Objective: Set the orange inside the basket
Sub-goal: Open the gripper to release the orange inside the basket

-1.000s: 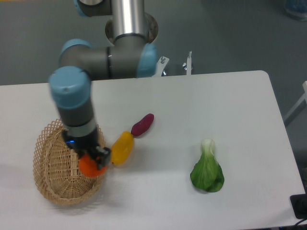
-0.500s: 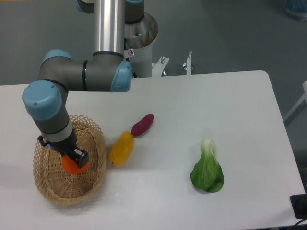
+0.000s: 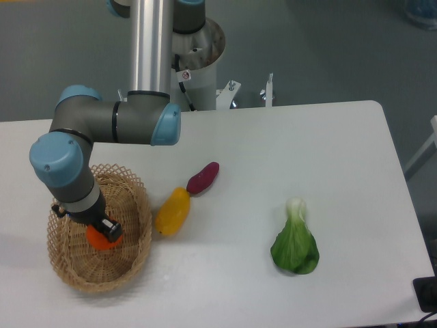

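Note:
The light tan wicker basket (image 3: 130,263) sits at the table's left front. Inside it, toward the left middle, is the small bright orange (image 3: 97,238). My gripper (image 3: 102,231) points down into the basket and is shut on the orange, with a dark finger (image 3: 111,227) showing over the fruit's right side. The arm's wrist covers the top of the orange and the basket's back left rim. Whether the orange rests on the basket floor cannot be told.
An elongated yellow-orange fruit (image 3: 173,211) lies just right of the basket. A purple sweet potato (image 3: 203,177) lies behind it. A green leafy vegetable (image 3: 295,241) sits at the right front. The arm's base stands at the back.
Over the last second the gripper carried the orange from the basket's right rim leftward into the basket. In the last half second it shifted only slightly left and lower.

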Robot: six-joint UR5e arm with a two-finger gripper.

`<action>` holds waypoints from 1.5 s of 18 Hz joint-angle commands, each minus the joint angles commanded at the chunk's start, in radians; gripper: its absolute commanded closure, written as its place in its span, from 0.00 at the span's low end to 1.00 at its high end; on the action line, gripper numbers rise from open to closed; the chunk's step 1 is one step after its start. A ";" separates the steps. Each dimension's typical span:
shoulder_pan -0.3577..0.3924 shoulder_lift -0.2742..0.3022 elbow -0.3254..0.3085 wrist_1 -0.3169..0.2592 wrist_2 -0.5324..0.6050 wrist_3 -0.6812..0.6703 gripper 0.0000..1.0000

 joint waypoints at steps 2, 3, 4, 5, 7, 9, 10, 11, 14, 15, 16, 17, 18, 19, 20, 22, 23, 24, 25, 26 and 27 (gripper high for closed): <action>0.000 -0.012 0.002 0.009 0.000 -0.014 0.33; 0.000 -0.012 0.000 0.017 0.000 -0.012 0.32; 0.000 -0.011 0.000 0.021 0.000 -0.012 0.30; 0.000 -0.009 0.002 0.021 0.000 -0.014 0.27; 0.000 -0.006 0.002 0.021 0.002 -0.014 0.10; 0.000 -0.002 0.003 0.021 0.000 -0.012 0.00; 0.000 0.000 0.005 0.021 0.000 -0.014 0.00; 0.000 0.001 0.011 0.020 0.002 -0.015 0.00; 0.002 0.008 0.024 0.020 0.000 -0.014 0.00; 0.003 0.018 0.026 0.020 0.000 -0.008 0.00; 0.003 0.024 0.031 0.018 0.002 -0.008 0.00; 0.006 0.041 0.031 0.018 0.002 -0.002 0.00; 0.011 0.052 0.031 0.018 0.002 -0.002 0.00; 0.014 0.057 0.031 0.018 0.002 -0.002 0.00; 0.026 0.063 0.032 0.018 0.002 0.000 0.00; 0.052 0.089 0.032 0.012 -0.008 0.005 0.00; 0.069 0.103 0.032 0.009 -0.009 0.005 0.00; 0.084 0.115 0.031 0.006 -0.011 0.006 0.00; 0.098 0.133 0.026 0.006 -0.011 0.027 0.00; 0.106 0.141 0.026 0.002 -0.009 0.056 0.00; 0.118 0.153 0.026 -0.012 -0.008 0.080 0.00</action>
